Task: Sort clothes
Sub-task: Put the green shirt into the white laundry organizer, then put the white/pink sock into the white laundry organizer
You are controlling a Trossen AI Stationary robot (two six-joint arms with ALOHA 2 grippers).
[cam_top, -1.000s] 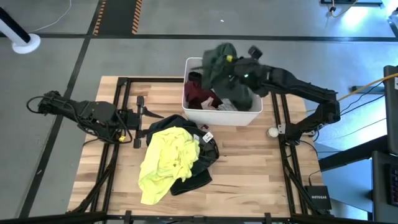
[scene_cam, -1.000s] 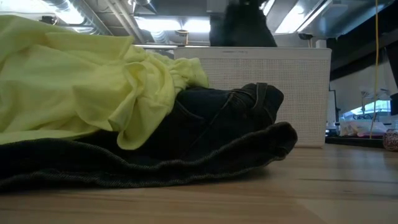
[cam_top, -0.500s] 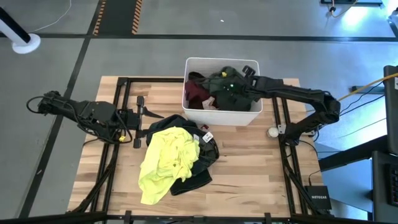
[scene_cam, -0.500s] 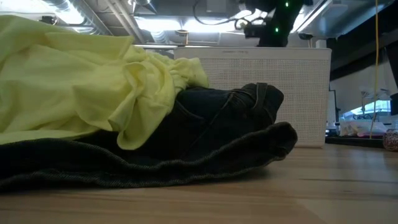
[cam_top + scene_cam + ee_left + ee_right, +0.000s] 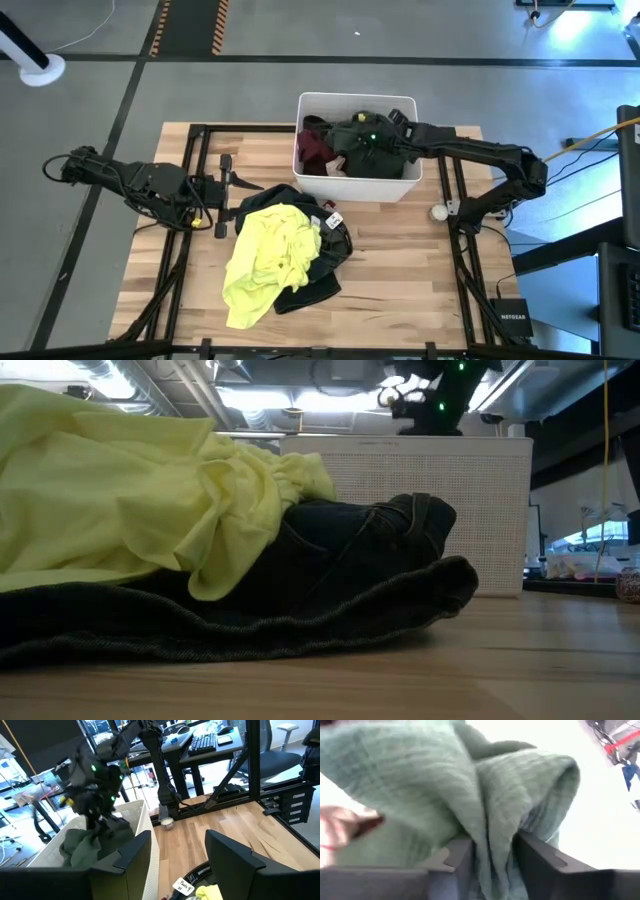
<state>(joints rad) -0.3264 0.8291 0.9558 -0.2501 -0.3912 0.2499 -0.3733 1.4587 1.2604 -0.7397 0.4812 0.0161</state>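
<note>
The dark green garment lies in the white bin, next to a maroon piece. My right gripper reaches down into the bin from the table's right; its fingers stand apart with green cloth between them. On the table near the bin lies the neon yellow garment, spread over a black one. My left gripper hovers open at the table's left, level, touching nothing. My right gripper has a fold of the dark green garment between its parted fingers, which come slanting down from the table's right. The cloth fills the gap and touches both fingers. The rest of the garment rests bunched in the bin.
A small white round object lies on the table to the right of the bin. Black frame rails run along the table's left and right sides. Bare wood shows at the near right.
My right gripper has gone down into the bin and tipped further downward. The dark green garment, which hung bunched above the bin's rim, now lies inside the bin.
</note>
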